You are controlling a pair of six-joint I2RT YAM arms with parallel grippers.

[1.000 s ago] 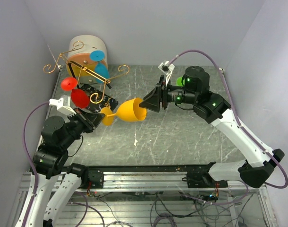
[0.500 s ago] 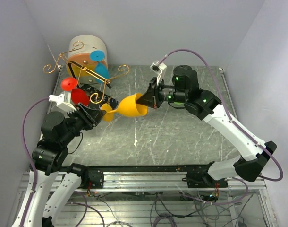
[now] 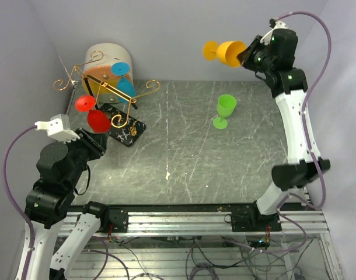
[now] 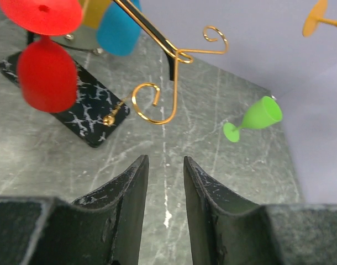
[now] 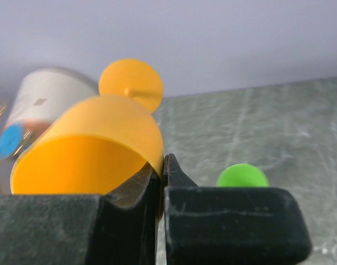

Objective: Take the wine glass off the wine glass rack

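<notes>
Top cam: right pincer (image 3: 246, 56) is way up at the far right, clamped on the rim of the orange wine glass (image 3: 226, 51). Glass is sideways w/ its foot pointing left, well apart from the wine glass rack (image 3: 125, 131) at far left. Green glass (image 3: 224, 109) stands on the table (image 3: 184, 157).

Left wrist cam: left pincer (image 4: 164, 165) is only a bit open w/ nothing in it, and a red glass (image 4: 47, 74) hangs on the rack.

Right wrist cam: fingers (image 5: 174, 176) tight on the orange rim.
</notes>
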